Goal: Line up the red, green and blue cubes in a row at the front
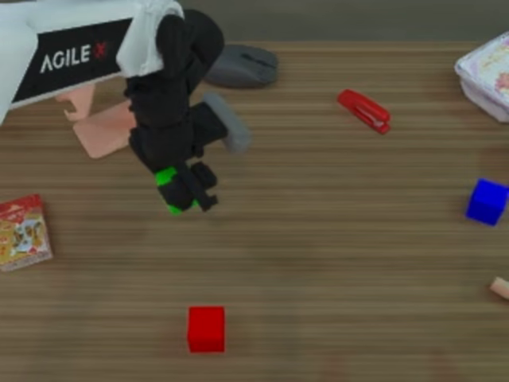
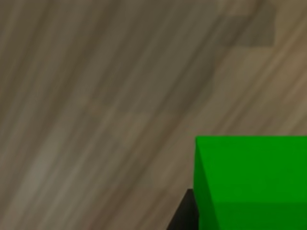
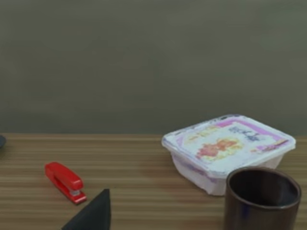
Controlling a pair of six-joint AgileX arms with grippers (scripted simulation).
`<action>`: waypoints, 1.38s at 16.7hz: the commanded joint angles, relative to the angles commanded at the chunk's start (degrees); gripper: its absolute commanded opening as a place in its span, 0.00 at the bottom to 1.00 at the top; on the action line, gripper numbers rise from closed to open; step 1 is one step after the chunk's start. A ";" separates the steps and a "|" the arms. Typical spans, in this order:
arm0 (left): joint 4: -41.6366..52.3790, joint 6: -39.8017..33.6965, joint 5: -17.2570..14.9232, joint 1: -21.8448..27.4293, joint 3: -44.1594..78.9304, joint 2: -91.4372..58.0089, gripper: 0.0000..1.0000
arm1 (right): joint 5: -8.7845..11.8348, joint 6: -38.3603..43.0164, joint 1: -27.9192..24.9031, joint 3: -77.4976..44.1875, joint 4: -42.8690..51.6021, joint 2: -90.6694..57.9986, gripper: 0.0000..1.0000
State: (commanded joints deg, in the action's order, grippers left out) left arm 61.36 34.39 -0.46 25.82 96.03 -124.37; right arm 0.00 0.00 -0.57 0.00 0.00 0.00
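Top view: red cube (image 1: 206,328) sits alone at the front of the table (image 1: 334,263), a bit left of centre, sides roughly square to the table edge; I'd call that one placed. Green cube (image 1: 169,189) is clamped in the left gripper (image 1: 184,191), jaws shut on it, well behind the red cube, so 2nd cube looks mid-transfer. Blue cube (image 1: 486,200) is far right, mid-depth, turned slightly off square, untouched; still to do. Cubes have no long axis, so only face alignment matters. Right arm isn't seen here. Left wrist view: green cube (image 2: 252,182) fills one corner close up, bare table beyond, edges about level w/ the frame. Right wrist view: no cubes; right gripper's jaw state can't be told.
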 joint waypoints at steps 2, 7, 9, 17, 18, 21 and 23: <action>-0.04 0.24 -0.01 0.91 -0.41 0.42 0.00 | 0.00 0.00 0.00 0.00 0.00 0.00 1.00; -0.35 2.30 -0.06 11.56 -5.49 5.10 0.00 | 0.00 0.00 0.00 0.00 0.00 0.00 1.00; -0.46 3.30 -0.06 17.27 -8.12 7.45 0.00 | 0.00 0.00 0.00 0.00 0.00 0.00 1.00; -0.85 4.84 0.01 25.08 -11.99 11.14 0.00 | 0.00 0.00 0.00 0.00 0.00 0.00 1.00; -1.04 4.87 0.01 25.11 -12.12 11.07 0.00 | 0.00 0.00 0.00 0.00 0.00 0.00 1.00; -5.14 4.93 -0.06 25.26 -14.54 9.42 0.00 | 0.00 0.00 0.00 0.00 0.00 0.00 1.00; -9.93 4.85 -0.07 25.28 -17.01 7.59 0.00 | 0.00 0.00 0.00 0.00 0.00 0.00 1.00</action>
State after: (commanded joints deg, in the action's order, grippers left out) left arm 51.43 39.24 -0.53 51.10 79.03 -116.78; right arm 0.00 0.00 -0.57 0.00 0.00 0.00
